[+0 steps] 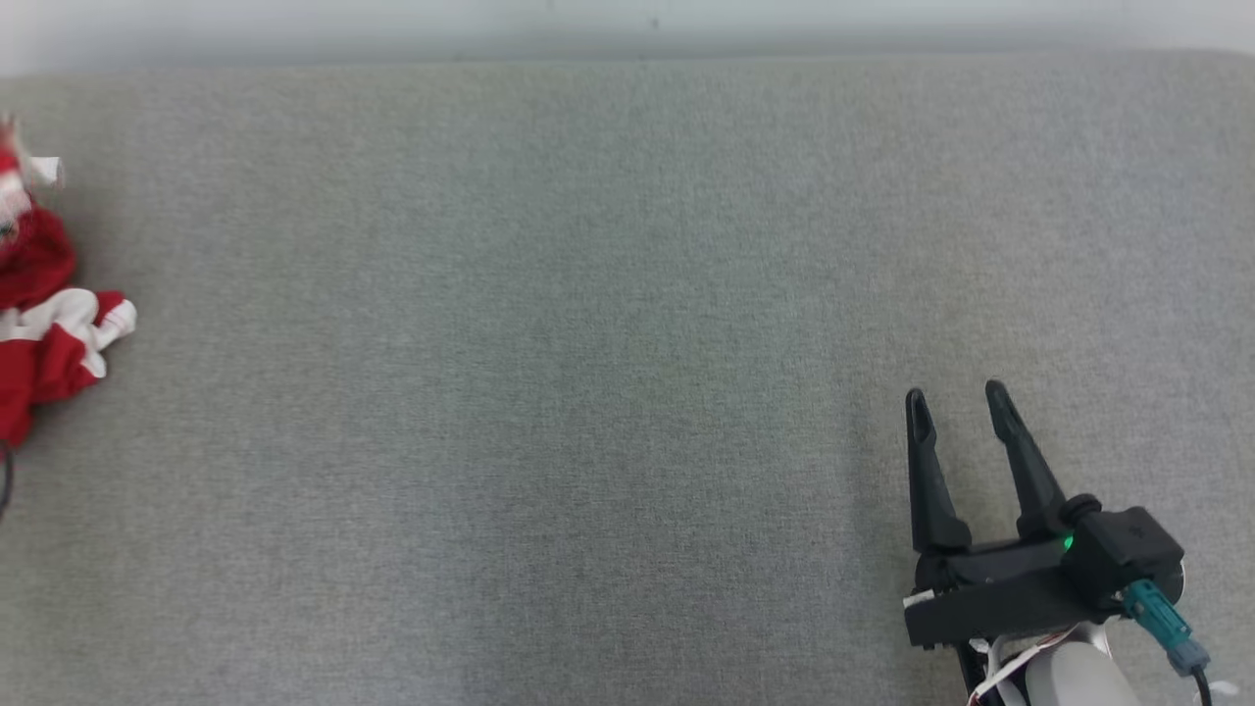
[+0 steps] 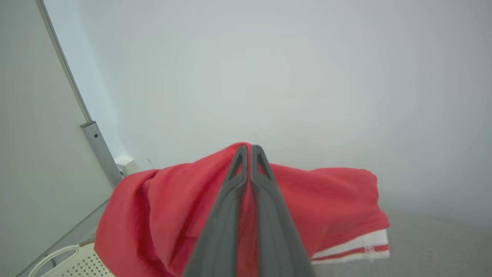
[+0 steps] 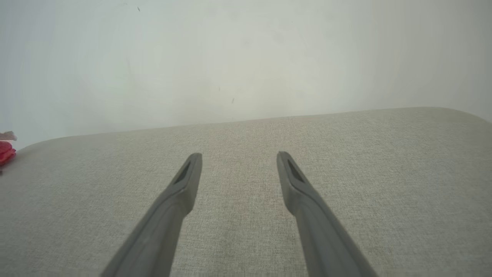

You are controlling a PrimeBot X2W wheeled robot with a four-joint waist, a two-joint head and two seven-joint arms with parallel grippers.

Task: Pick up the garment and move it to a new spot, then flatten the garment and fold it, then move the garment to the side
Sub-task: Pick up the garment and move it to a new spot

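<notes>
The left pincer (image 2: 249,148) is clamped on the red cloth (image 2: 330,196) at the grey cushion's (image 1: 588,343) left edge. The right pincer (image 1: 956,394) stands wide apart over the cushion.

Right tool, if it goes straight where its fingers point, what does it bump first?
Probably nothing nearby: the right tool has bare grey fabric surface ahead, then likely the pale wall.

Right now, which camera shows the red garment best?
The left wrist view: the red garment shows large and close, pinched in the shut left gripper, white stripes clear. The head view catches a crumpled part at its left edge; the right wrist view, a red sliver.
</notes>
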